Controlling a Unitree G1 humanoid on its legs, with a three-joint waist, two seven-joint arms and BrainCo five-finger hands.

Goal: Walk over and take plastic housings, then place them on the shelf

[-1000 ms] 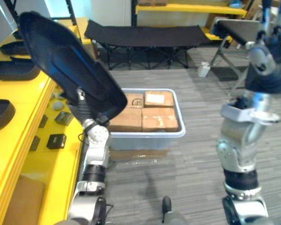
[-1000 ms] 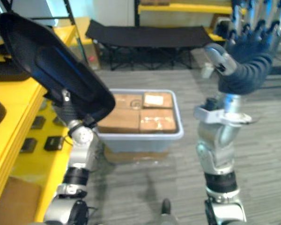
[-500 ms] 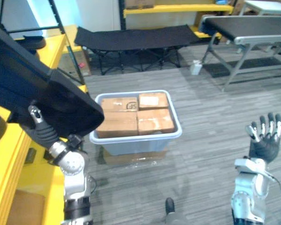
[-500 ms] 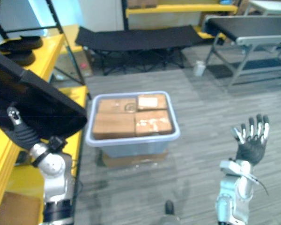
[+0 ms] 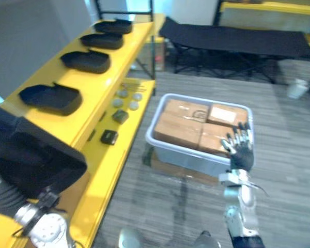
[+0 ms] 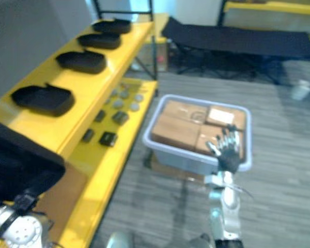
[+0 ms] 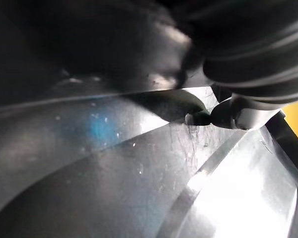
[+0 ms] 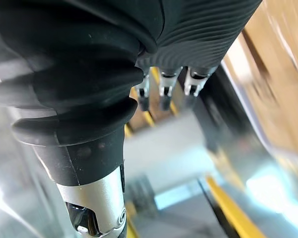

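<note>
Camera swung toward yellow shelf (image 5: 101,90) — right hand (image 5: 241,152) lowered, fingers spread loose, grey bin (image 5: 196,160) beyond the fingertips; left hand (image 7: 238,111) grasping black housing (image 5: 31,160), thumb tip pressed on it

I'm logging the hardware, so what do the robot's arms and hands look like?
The right hand has silver fingers with dark tips, a dark ribbed cover over back and wrist, and a silver-grey forearm. The left arm shows a rounded silver joint, same cover.

No legible text; white label (image 5: 223,114) on cardboard box (image 5: 241,112) unreadable.
</note>
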